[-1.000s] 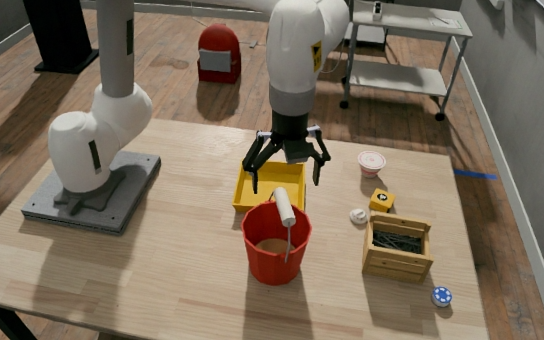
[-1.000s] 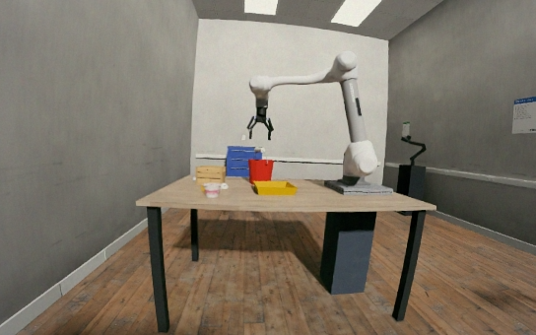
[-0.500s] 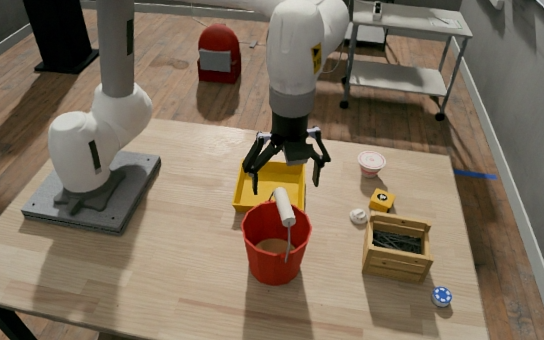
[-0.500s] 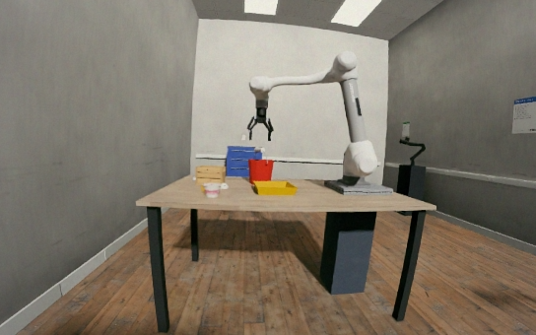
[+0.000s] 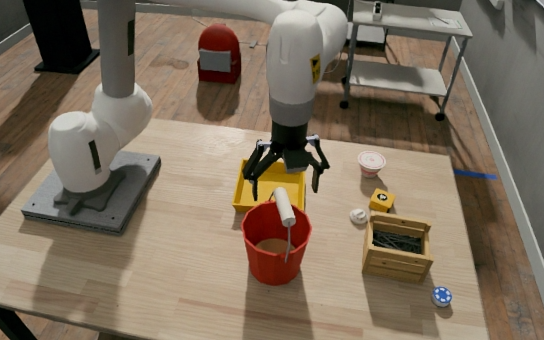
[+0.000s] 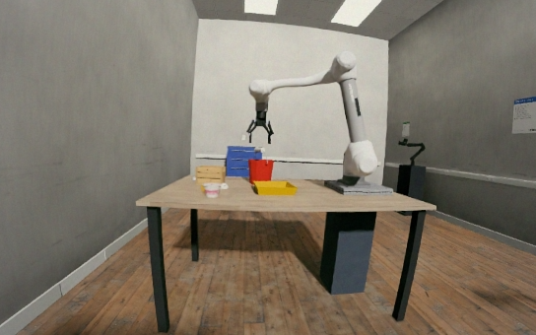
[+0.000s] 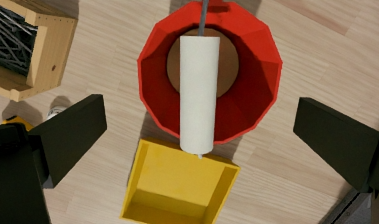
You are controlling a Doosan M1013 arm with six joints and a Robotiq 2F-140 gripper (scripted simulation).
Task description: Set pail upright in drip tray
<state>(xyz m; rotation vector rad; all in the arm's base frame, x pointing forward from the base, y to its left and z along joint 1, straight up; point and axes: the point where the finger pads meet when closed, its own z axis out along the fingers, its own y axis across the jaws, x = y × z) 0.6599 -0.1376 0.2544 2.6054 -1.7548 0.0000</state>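
Observation:
A red pail (image 5: 275, 245) (image 6: 260, 170) (image 7: 250, 85) stands upright on the wooden table (image 5: 120, 280), its wire bail raised with a white roller grip (image 5: 284, 206) (image 7: 199, 95) on top. A yellow drip tray (image 5: 270, 186) (image 6: 274, 187) (image 7: 175, 187) lies empty on the table, touching or nearly touching the pail on its far side. My gripper (image 5: 285, 187) (image 6: 260, 140) (image 7: 200, 113) is open and empty. It hangs well above the pail and tray, pointing straight down over the pail's handle and the tray's near edge.
A wooden crate of nails (image 5: 397, 245) (image 7: 20, 47) stands right of the pail. A small yellow cube (image 5: 382, 200), a white knob (image 5: 358, 216), a white cup (image 5: 371, 163) (image 6: 212, 189) and a blue-white disc (image 5: 441, 296) lie nearby. The arm's base plate (image 5: 130, 200) is at the left.

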